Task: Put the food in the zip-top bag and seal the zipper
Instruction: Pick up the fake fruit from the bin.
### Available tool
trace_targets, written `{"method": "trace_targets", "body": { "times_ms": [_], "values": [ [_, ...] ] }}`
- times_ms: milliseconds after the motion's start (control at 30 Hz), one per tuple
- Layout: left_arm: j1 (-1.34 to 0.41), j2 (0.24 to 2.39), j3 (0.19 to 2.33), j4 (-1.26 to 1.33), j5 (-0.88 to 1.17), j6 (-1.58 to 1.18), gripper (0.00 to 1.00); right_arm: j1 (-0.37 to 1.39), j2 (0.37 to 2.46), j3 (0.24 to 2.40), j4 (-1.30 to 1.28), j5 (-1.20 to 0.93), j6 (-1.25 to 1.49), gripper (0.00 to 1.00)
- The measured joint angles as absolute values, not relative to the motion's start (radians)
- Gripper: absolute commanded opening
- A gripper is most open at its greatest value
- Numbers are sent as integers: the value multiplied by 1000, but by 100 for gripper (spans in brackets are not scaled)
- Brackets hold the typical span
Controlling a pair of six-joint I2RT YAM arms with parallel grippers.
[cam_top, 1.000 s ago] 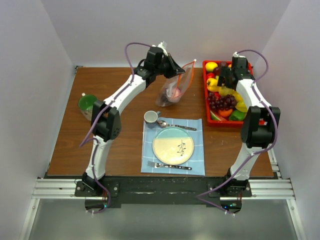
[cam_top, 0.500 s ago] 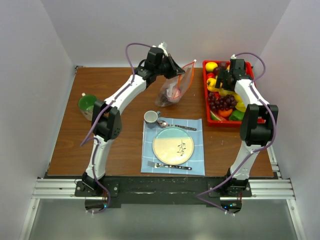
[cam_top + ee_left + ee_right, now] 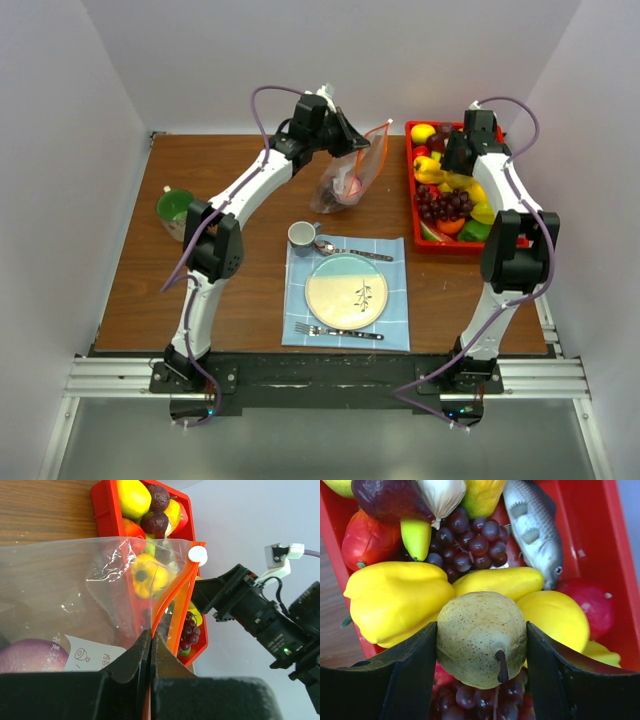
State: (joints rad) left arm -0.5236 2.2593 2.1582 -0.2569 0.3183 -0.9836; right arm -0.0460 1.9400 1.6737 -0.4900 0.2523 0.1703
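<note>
The left gripper [image 3: 150,639] is pinched tightly together on the zipper [image 3: 176,587] and holds the zip-top bag [image 3: 70,575] up beside the red tray [image 3: 102,510] (so the mouth is reachable, I judge). The right gripper [image 3: 482,640], partly spread, clamps a green pear [image 3: 477,625] just above the other food [image 3: 475,542] in the tray, ready for transfer.

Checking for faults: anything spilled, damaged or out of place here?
Nothing spilled or damaged. Only oddity: a grey toy fish in the red tray among the fruit. Left gripper holds the zip-top bag by its mouth, right gripper a pear.
</note>
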Motion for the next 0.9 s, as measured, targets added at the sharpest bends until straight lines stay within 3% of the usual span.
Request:
{"method": "trace_targets", "body": {
  "times_ms": [300, 500, 700, 900],
  "values": [
    [-524, 2261, 2166, -258, 318, -984, 0, -46, 1827, 1709, -542, 266, 184, 22],
    [-524, 2261, 2169, -259, 318, -984, 0, -29, 1684, 1706, -537, 136, 273, 22],
    [-524, 2261, 2169, -260, 312, -984, 0, 146, 1557, 1636, -413, 2, 413, 21],
    [-524, 2261, 2169, -262, 311, -984, 0, 280, 1560, 1484, -186, -142, 599, 18]
  ]
}}
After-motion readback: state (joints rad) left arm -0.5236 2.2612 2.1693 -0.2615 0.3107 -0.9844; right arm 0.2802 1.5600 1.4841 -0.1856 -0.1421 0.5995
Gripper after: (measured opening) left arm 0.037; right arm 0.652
